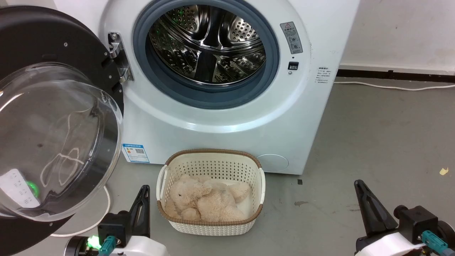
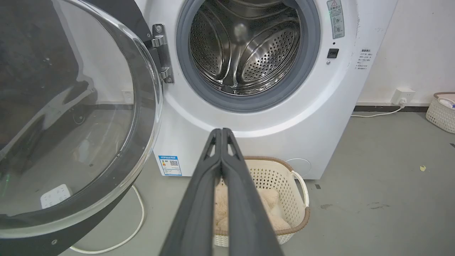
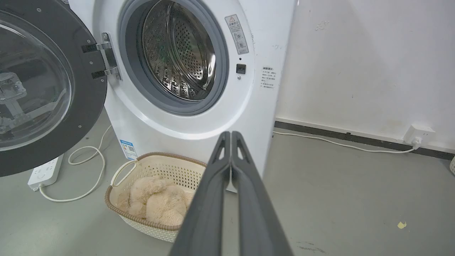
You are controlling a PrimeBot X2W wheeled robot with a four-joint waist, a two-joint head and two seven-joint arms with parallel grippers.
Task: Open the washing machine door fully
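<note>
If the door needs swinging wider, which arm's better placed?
Left. The left pincer sits beside the washing machine door, hinged on that side; the right pincer is beyond the basket.

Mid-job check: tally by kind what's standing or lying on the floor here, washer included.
white front-loading washing machine: 1
cream perforated plastic baskets: 2, one in front of the washer, one off to the side by the wall
beige plush toy, lying in the front basket: 1
white power strip: 1
Total: 5
</note>
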